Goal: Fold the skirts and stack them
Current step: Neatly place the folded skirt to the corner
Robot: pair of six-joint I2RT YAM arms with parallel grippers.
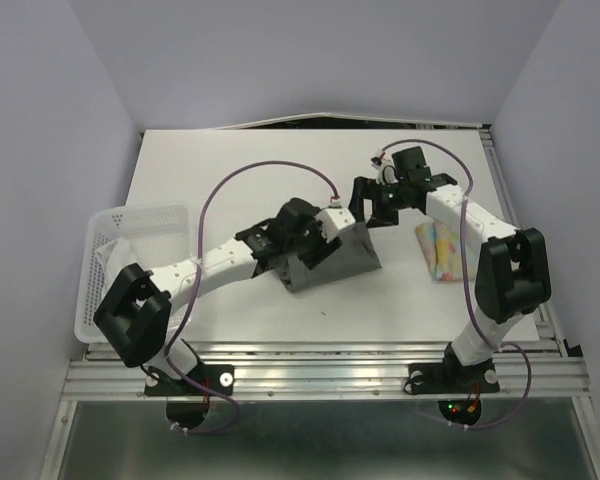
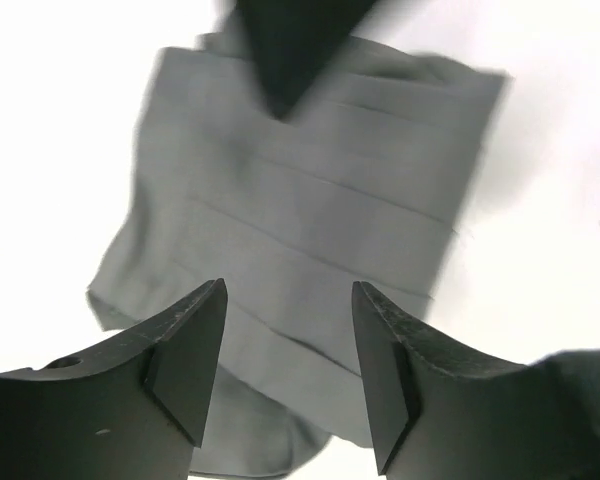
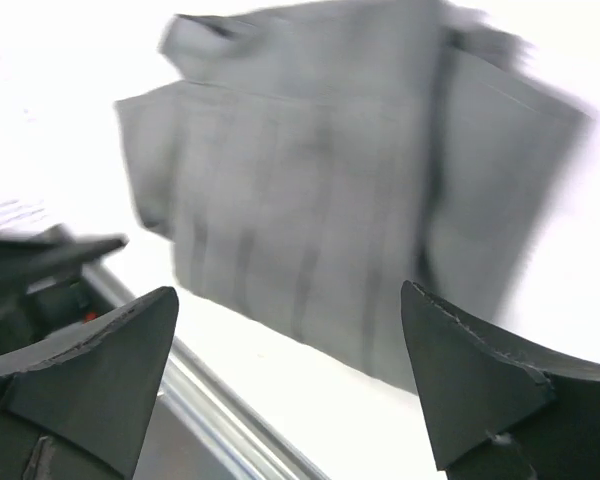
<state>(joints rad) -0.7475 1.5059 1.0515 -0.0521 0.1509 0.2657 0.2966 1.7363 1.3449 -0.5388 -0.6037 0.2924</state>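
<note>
The grey pleated skirt [image 1: 352,260] lies loosely bunched up at the table's middle. It fills the left wrist view [image 2: 300,220] and the right wrist view [image 3: 320,190]. My left gripper [image 1: 335,238] hovers just above it, open and empty [image 2: 288,300]. My right gripper [image 1: 365,212] is open and empty [image 3: 290,300] above the skirt's far right edge; one of its fingertips [image 2: 280,60] shows in the left wrist view. The floral skirt [image 1: 442,250] lies folded at the right. A white cloth [image 1: 140,242], seemingly the white skirt, lies in the basket.
The white slatted basket [image 1: 105,300] stands at the table's left edge. A metal rail [image 1: 320,350] runs along the near edge and also shows in the right wrist view [image 3: 210,400]. The left arm's body [image 3: 30,260] is close at the left of that view.
</note>
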